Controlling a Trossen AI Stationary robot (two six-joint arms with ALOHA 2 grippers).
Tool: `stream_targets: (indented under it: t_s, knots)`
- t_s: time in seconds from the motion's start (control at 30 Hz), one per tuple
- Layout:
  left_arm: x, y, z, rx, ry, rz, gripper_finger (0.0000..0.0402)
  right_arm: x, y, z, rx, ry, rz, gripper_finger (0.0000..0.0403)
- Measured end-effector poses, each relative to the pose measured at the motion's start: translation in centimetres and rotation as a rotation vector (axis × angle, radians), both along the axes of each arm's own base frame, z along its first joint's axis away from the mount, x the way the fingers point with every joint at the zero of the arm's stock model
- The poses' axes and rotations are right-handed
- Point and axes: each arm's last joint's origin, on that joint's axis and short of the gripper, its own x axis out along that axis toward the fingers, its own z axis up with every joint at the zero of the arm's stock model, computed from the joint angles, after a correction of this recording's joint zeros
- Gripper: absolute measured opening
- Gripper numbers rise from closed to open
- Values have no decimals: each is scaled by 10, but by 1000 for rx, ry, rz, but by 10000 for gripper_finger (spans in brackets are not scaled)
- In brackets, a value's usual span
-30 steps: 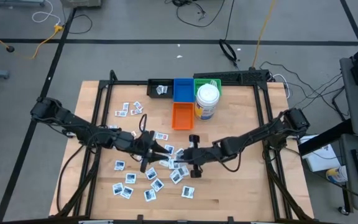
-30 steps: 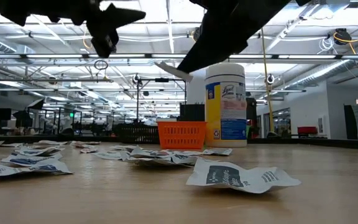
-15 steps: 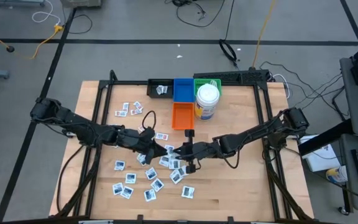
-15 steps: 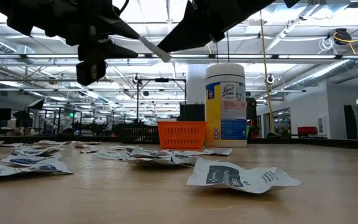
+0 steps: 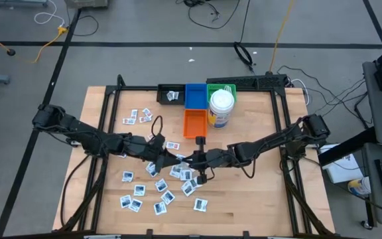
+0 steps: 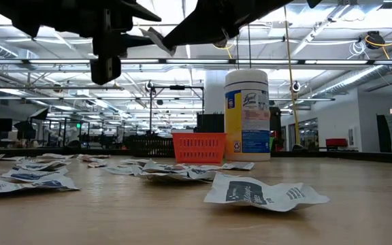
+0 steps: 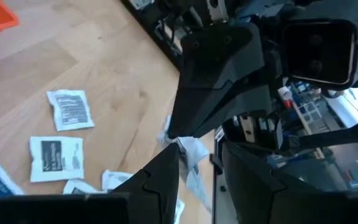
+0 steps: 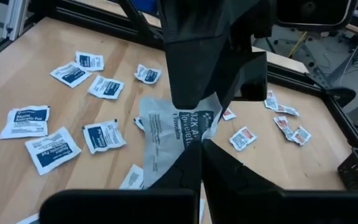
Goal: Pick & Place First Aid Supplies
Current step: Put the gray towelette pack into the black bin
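Many small white first aid packets [image 5: 168, 182] lie flat on the wooden table. One white packet [image 8: 173, 130] hangs in the air above the table's middle, with my right gripper [image 8: 199, 163] shut on it. My left gripper [image 7: 201, 186] faces it from the table's left, open a little. The packet's far edge [image 7: 191, 155] stands in the gap between the left fingers; I cannot tell whether they touch it. In the high view the two grippers meet tip to tip [image 5: 186, 159]. My right gripper pinches the packet's near edge [image 8: 188, 149] between its two fingertips. The fingers come almost level from the table's right, tipped slightly down. The packet sticks out beyond the tips toward my left gripper, crumpled and lifted clear of the table.
At the far middle stand a black bin [image 5: 171, 95], a blue bin [image 5: 194, 95], a green bin [image 5: 221, 87] and an orange basket [image 5: 194, 123], with a white wipes canister [image 5: 221, 109] beside them. A black frame [image 5: 280, 133] borders the table.
My left gripper has barely moved from its place, but has rolled about its own axis. My right gripper has risen a little and shifted left with the packet, which has stayed in its hold, clear of the table.
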Motion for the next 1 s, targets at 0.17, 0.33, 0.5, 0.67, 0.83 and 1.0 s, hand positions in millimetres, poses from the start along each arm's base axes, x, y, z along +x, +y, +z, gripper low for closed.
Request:
stream_targets:
  t_s: [0.17, 0.33, 0.5, 0.67, 0.83, 1.0]
  knots:
    - [0, 0, 0, -12, -4, 5, 127, 0, 0, 0, 1, 0, 1, 0]
    - [-2, 0, -6, -15, 68, -11, 126, 0, 0, -1, -1, 10, 2, 0]
    - [-2, 0, -9, -9, 93, -12, 93, 0, 0, -1, 4, 10, 13, 0]
    - [-2, 0, -8, 7, 89, -26, 12, 0, 2, -1, 31, 14, 71, 0]
    - [-3, 0, -8, 21, 87, -48, 4, 0, 2, 0, 11, 11, 82, 11]
    - [-2, 5, -11, 3, 136, -82, 3, -1, 2, -2, 2, 32, 84, 46]
